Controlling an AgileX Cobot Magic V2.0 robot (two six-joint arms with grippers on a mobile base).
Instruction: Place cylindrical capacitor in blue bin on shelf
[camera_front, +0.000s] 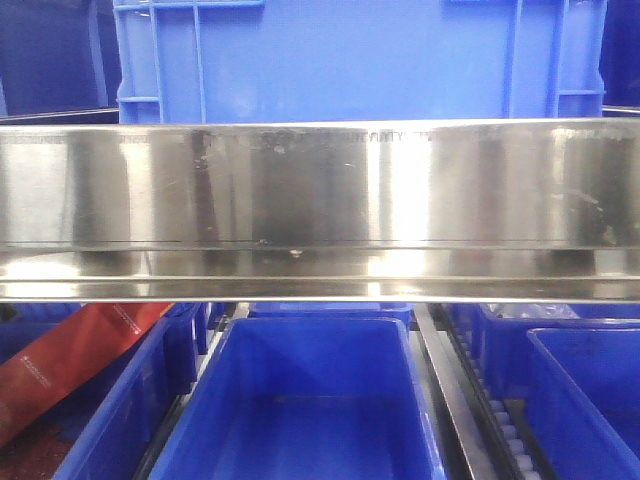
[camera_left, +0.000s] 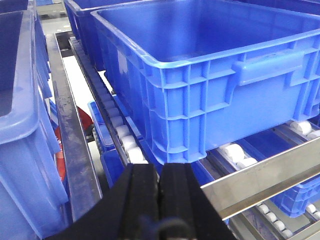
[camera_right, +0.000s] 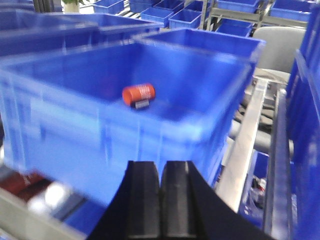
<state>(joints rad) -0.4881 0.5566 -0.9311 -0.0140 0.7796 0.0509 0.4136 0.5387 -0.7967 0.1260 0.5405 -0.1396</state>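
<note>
In the right wrist view a small orange cylindrical capacitor, blurred, lies on the floor of a blue bin (camera_right: 60, 125). It has white lettering, and a small dark piece sits at its lower end. My right gripper (camera_right: 160, 170) hangs shut and empty just outside the bin's near wall. My left gripper (camera_left: 160, 172) is also shut with nothing in it, at the other front corner of the same blue bin (camera_left: 215, 95), whose floor visible from there is bare. The shelf (camera_front: 320, 190) shows its wide shiny steel front rail across the front view, with a blue bin (camera_front: 360, 60) behind it.
White rollers (camera_left: 124, 134) and steel rails (camera_left: 260, 180) run under the bins. Below the front rail sit more blue bins (camera_front: 320, 400), one holding a red pouch (camera_front: 70, 360). A steel rail (camera_right: 245, 145) passes right of the right gripper's bin.
</note>
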